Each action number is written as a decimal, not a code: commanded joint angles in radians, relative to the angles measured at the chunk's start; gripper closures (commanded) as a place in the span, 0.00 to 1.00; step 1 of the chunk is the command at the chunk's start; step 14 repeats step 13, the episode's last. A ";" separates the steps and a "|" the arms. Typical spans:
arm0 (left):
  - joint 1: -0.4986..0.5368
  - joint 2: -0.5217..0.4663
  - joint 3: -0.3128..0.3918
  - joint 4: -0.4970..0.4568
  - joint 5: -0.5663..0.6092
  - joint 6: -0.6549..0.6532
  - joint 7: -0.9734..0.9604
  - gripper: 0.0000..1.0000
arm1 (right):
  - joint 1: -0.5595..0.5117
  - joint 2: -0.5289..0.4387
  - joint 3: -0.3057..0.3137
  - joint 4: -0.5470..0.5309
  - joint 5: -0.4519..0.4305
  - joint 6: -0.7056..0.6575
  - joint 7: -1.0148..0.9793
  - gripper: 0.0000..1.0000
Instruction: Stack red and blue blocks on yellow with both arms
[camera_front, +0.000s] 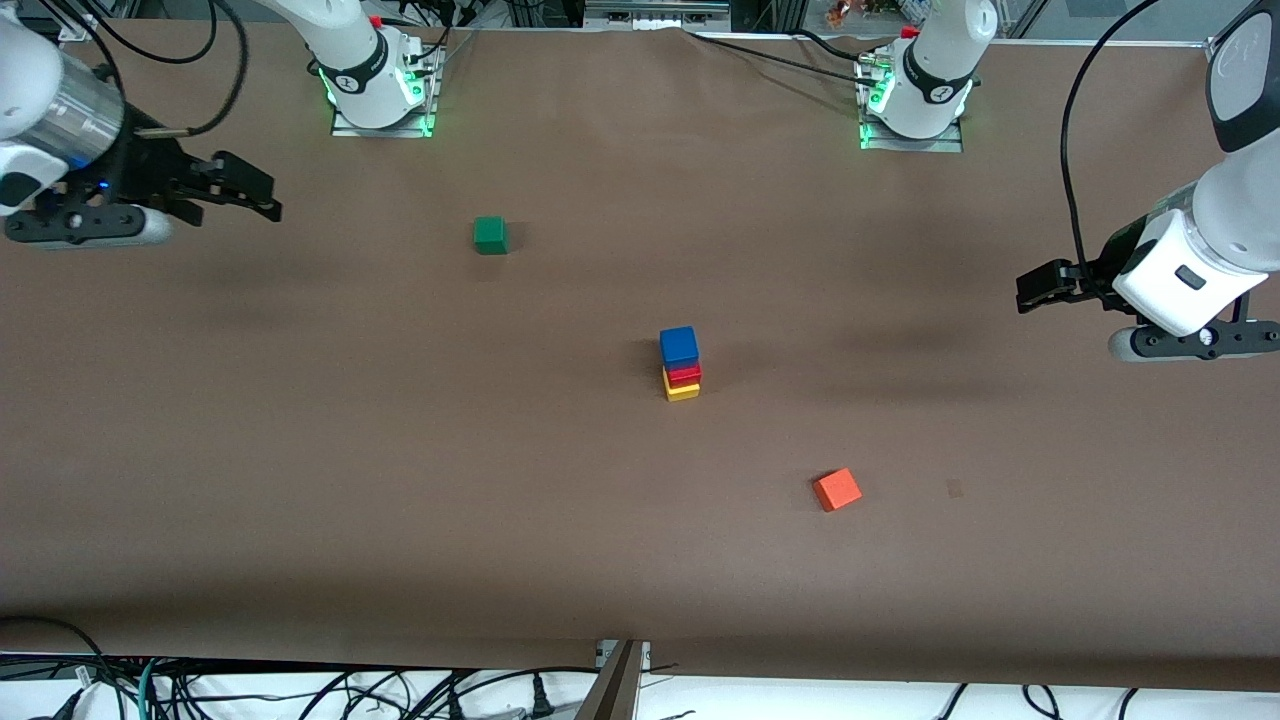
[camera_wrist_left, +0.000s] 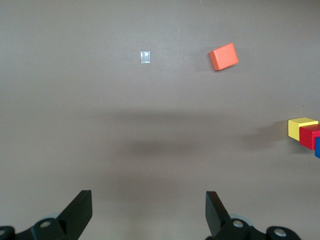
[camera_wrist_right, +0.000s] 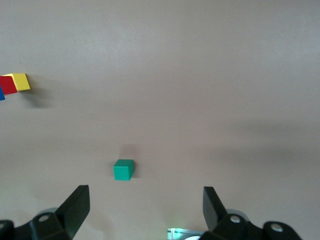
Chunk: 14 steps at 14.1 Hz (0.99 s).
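A stack stands mid-table: the blue block on the red block on the yellow cube. In the left wrist view the yellow cube, red block and blue block show at the edge. The right wrist view shows the yellow cube, red block and blue block. My left gripper is open and empty above the table at the left arm's end. My right gripper is open and empty above the right arm's end.
A green cube lies toward the right arm's base and also shows in the right wrist view. An orange cube lies nearer the front camera than the stack and shows in the left wrist view. A small clear patch lies on the table.
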 joint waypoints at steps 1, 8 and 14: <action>-0.005 0.033 0.001 0.063 0.008 -0.014 -0.011 0.00 | -0.112 -0.032 0.098 -0.025 -0.018 -0.012 -0.045 0.00; -0.005 0.033 0.001 0.063 0.008 -0.014 -0.011 0.00 | -0.101 -0.027 0.121 0.015 -0.098 -0.015 -0.050 0.00; -0.005 0.033 0.001 0.063 0.008 -0.014 -0.011 0.00 | -0.100 -0.024 0.122 0.034 -0.093 -0.018 -0.038 0.00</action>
